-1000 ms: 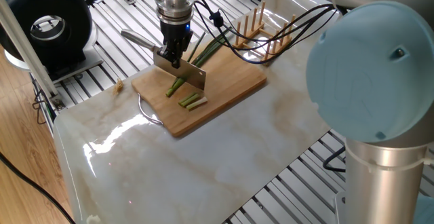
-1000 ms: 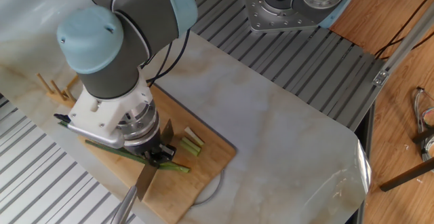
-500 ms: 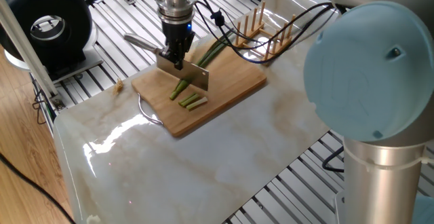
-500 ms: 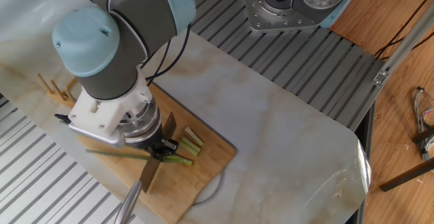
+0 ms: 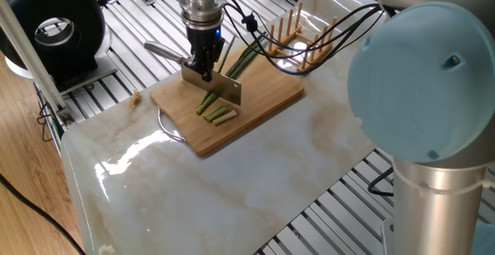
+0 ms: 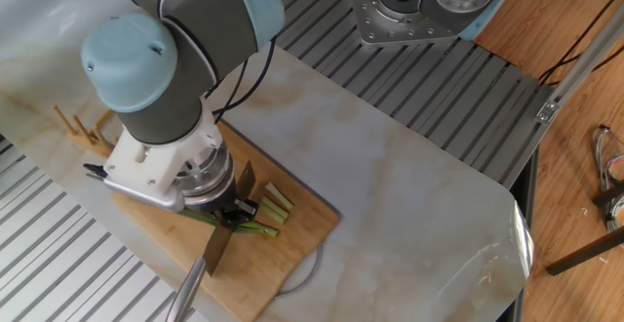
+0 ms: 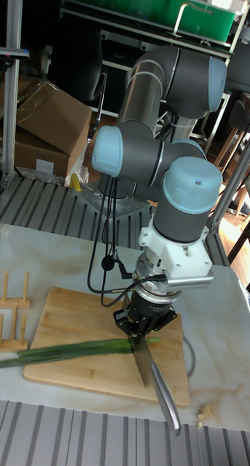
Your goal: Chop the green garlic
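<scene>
The garlic lies on the board, its leafy end running off the far edge toward the rack. In my tall view the stalk crosses the board and overhangs its left edge, just below the rack.

The board sits along one long edge of the marble top. I see plenty of bare marble on the side away from the rack, while one long side of the board lies close to the top's edge (slatted metal beyond it).

My gripper has its jaws closed on a knife, the handle sticking out to one side and the blade broadside to this camera. The blade edge sits down at the stalk where the pale end begins. From the other side, the gripper and knife hide the contact point, so I cannot tell whether the blade is touching the board.

Count: one long stalk, three short cut pieces lying side by side just beyond the blade, also seen in the other view. One knife, one board, one rack.
</scene>
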